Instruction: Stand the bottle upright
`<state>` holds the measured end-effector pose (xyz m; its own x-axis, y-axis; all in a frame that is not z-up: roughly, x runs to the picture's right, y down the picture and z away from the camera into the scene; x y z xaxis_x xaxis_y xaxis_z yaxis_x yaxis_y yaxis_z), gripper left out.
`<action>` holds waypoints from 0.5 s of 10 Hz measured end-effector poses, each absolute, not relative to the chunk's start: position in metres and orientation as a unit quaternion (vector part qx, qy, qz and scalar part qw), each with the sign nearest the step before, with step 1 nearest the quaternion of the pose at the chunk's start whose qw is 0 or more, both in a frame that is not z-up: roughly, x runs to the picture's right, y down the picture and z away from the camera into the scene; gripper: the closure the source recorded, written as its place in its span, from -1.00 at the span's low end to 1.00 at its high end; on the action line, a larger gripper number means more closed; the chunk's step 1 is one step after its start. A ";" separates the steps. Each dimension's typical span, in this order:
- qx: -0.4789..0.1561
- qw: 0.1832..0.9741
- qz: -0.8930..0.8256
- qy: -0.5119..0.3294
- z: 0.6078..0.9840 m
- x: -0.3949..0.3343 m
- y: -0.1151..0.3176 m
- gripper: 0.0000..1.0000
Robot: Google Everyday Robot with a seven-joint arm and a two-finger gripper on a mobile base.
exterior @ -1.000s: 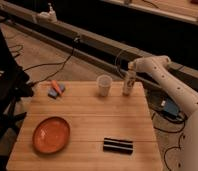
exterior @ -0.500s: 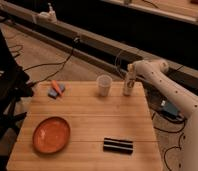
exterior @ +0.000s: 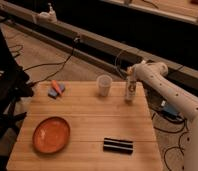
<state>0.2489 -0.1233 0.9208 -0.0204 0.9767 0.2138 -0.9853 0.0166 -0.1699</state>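
We see the hand (exterior: 130, 76) at the far right of the surface (exterior: 87, 117), closed on the top part of the bottle (exterior: 128, 93). The bottle stands upright, or nearly so, with its base on the wood. It is near the right edge and close to the cup (exterior: 104, 85).

The danger, we think, is in the release. The bottle is slim and its base is small, so if the hand opens while it leans a little, it can fall again. If a finger catches the cap when the hand lifts, it can pull the bottle over. Falling to the right, it may roll over the edge; falling to the left, it may hit the cup. The plate (exterior: 51, 134) and the black bar (exterior: 117, 145) are well apart and safe.
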 end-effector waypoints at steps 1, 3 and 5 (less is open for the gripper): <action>0.023 0.696 0.703 -0.141 0.917 0.251 -0.130 1.00; 0.033 0.688 0.710 -0.145 0.912 0.254 -0.143 1.00; 0.039 0.675 0.721 -0.152 0.912 0.254 -0.157 1.00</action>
